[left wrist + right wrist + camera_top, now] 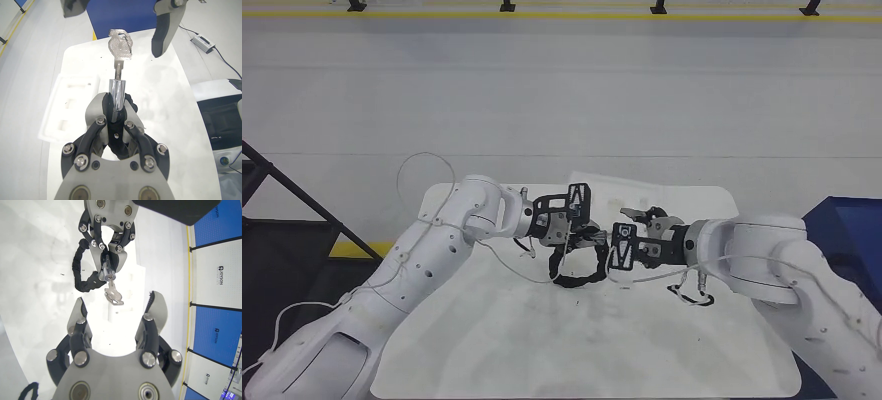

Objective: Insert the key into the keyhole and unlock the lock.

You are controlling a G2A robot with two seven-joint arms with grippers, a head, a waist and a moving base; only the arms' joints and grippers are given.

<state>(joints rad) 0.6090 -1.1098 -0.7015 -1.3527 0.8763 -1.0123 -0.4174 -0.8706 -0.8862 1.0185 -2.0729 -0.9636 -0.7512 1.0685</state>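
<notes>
Supporting the whole arrangement, a white table [542,350] is noted, with a white foam tray [51,113] lying on it beneath the arms. Both arms are held above the table, with the grippers facing one another. The left gripper [118,97] is found closed firmly on the lock [117,94], whose chrome cylinder is clamped between the pads, while its black cable [77,264] is seen looping down beside the gripper. The right gripper [117,299] is found spread wide with nothing in its grasp, near the key's head but apart from it. The key [120,46] is seated by its blade in the keyhole [110,276] at the cylinder's end face, its head projecting toward the right gripper.
</notes>
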